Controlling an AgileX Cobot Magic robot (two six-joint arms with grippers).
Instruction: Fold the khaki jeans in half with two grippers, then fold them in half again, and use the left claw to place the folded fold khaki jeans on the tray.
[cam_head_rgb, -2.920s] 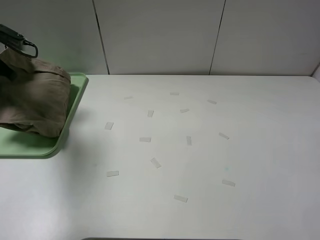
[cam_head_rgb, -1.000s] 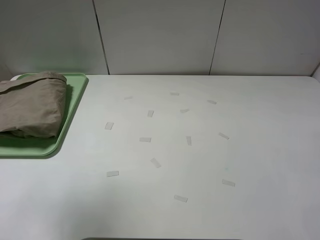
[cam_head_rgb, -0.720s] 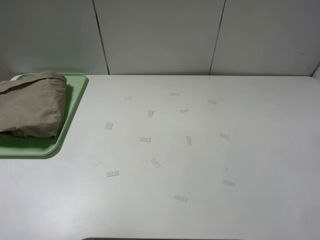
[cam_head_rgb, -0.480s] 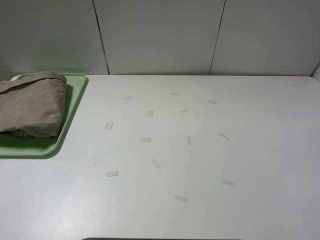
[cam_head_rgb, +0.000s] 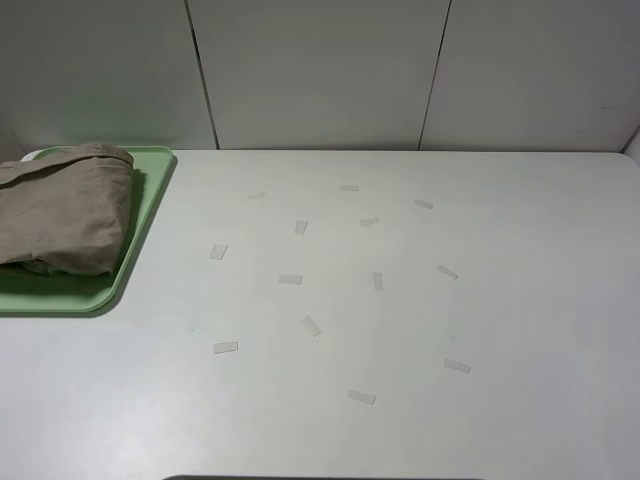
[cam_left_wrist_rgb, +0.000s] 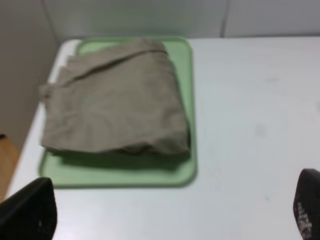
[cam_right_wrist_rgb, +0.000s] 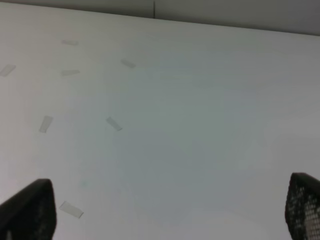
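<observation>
You've got the khaki jeans (cam_left_wrist_rgb: 112, 100) lying folded on the tray (cam_left_wrist_rgb: 185, 172), upper left of the high view, so the placing looks done. Your left gripper (cam_left_wrist_rgb: 170, 210) hangs well above them, fingers spread wide, nothing between. The right gripper (cam_right_wrist_rgb: 165, 212) is spread too, over bare table (cam_head_rgb: 400, 300) dotted with tape strips (cam_head_rgb: 311, 325), probably position marks. No label or writing is readable.

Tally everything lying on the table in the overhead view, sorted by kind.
Khaki jeans, folded: 1
Tray, pale green: 1
Tape strips on the table: 13
Total: 15
</observation>
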